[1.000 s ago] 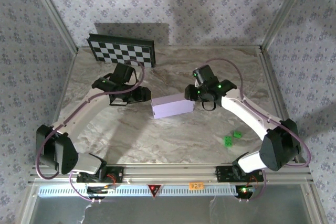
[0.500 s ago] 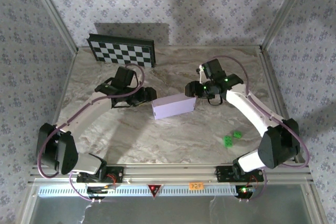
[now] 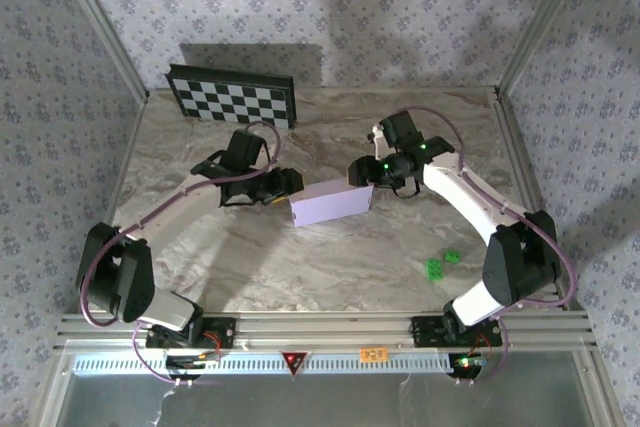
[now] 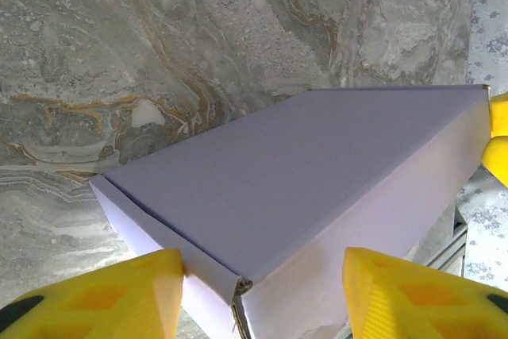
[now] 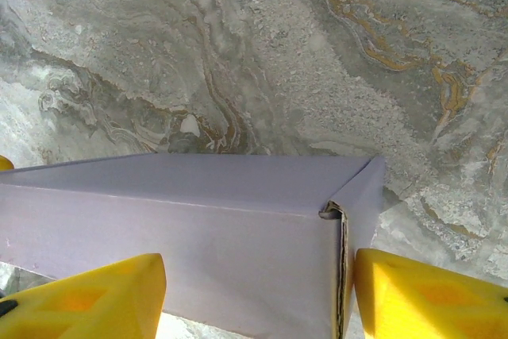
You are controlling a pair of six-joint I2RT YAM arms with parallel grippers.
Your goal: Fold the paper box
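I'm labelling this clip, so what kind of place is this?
Probably a robot lab test cell: a marble-patterned table edged with aluminium rails, wallpaper-style backdrop walls, and a checkerboard calibration panel at the back.

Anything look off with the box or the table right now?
The paper box is closed, but the right wrist view shows its corner seam gaping slightly, not fully seated. Two small green pieces lie loose on the table, apart from the box.
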